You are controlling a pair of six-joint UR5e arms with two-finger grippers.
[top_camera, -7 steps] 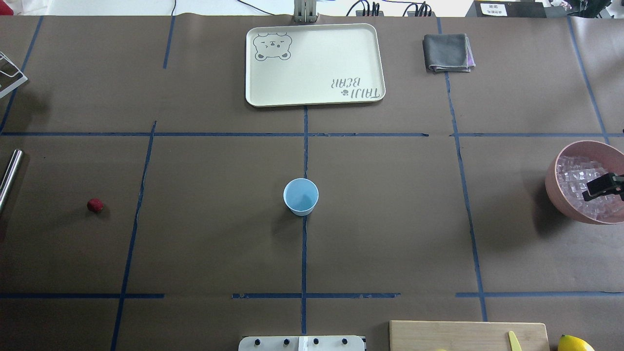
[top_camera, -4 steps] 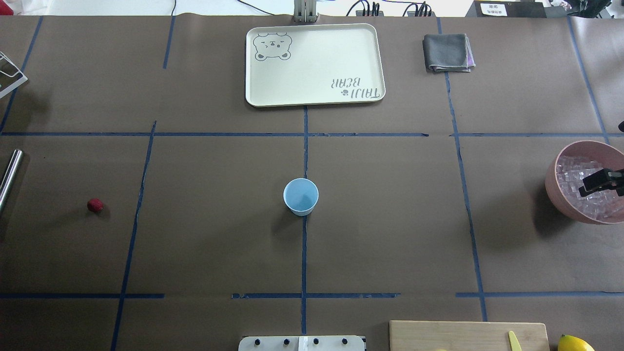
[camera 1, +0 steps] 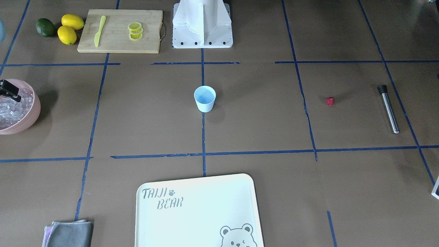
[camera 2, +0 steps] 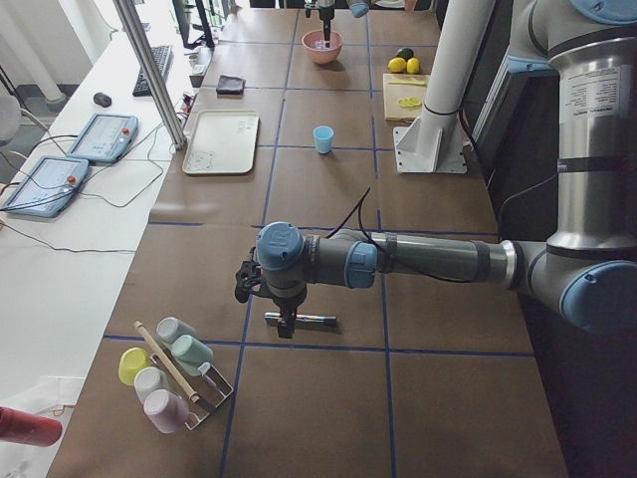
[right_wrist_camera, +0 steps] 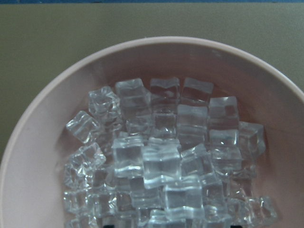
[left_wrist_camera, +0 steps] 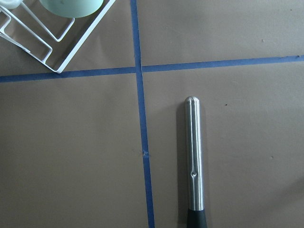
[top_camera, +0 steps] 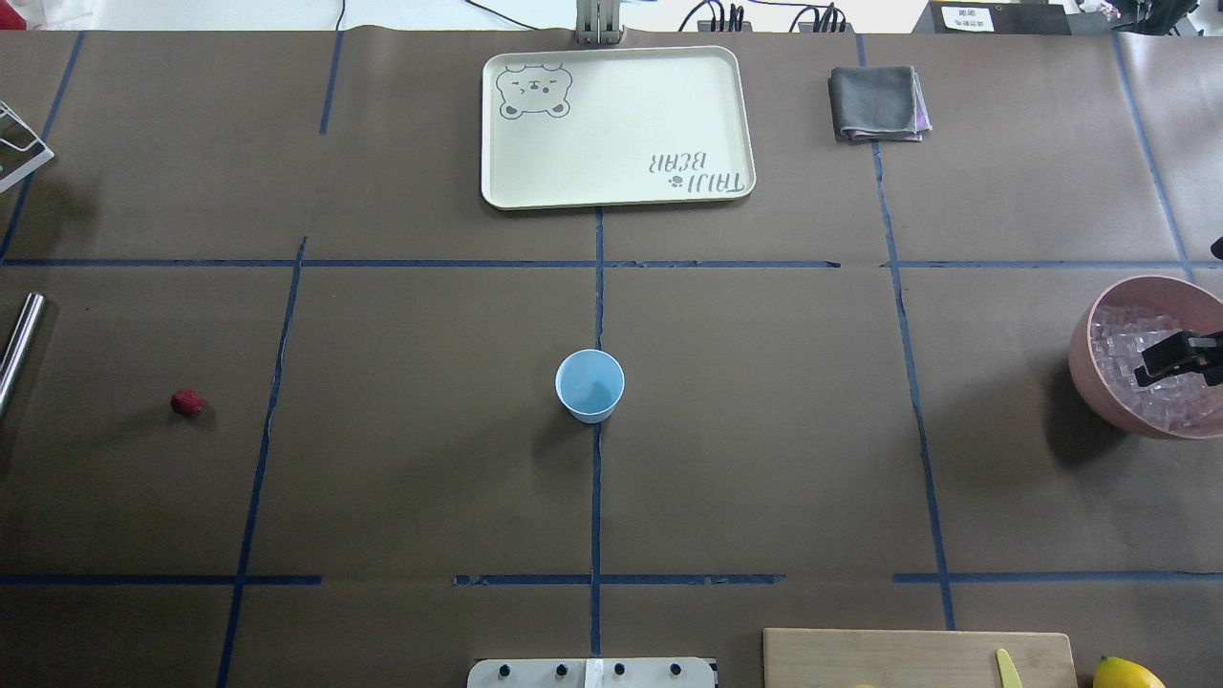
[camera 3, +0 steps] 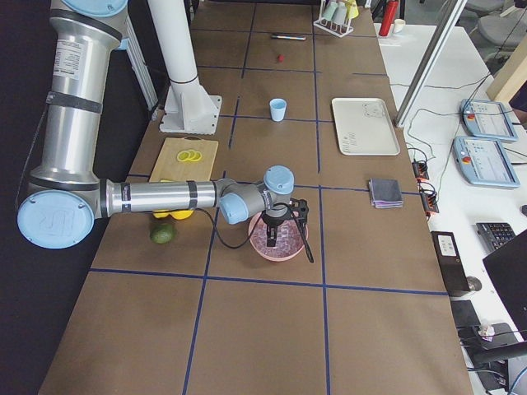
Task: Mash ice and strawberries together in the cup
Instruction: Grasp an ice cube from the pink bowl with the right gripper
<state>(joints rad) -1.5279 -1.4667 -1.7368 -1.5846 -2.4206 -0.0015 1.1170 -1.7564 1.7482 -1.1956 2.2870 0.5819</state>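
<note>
The pale blue cup [top_camera: 590,385] stands upright on the table's middle line, also seen as the cup [camera 1: 204,98]. A tiny red strawberry [top_camera: 186,402] lies far out to its left. Clear ice [right_wrist_camera: 161,161] cubes fill the pink bowl [top_camera: 1084,368] at the right edge. My right gripper [top_camera: 1180,355] hangs over the ice inside the bowl; in its wrist view two dark fingertips [right_wrist_camera: 108,223] show apart at the bottom edge, open. My left gripper [camera 2: 284,324] hovers over a steel muddler [left_wrist_camera: 194,156]; I cannot tell whether it is open or shut.
A cream tray [top_camera: 616,124] and a folded grey cloth [top_camera: 877,103] lie at the far side. A cutting board [camera 1: 120,44] with lemon slices and a yellow knife, two lemons [camera 1: 70,29] and a green fruit sit beside the robot base. A rack of cups [camera 2: 174,373] stands past the muddler.
My right gripper has shifted a little towards the bowl's far side over the ice. The cup, strawberry and muddler have not moved.
</note>
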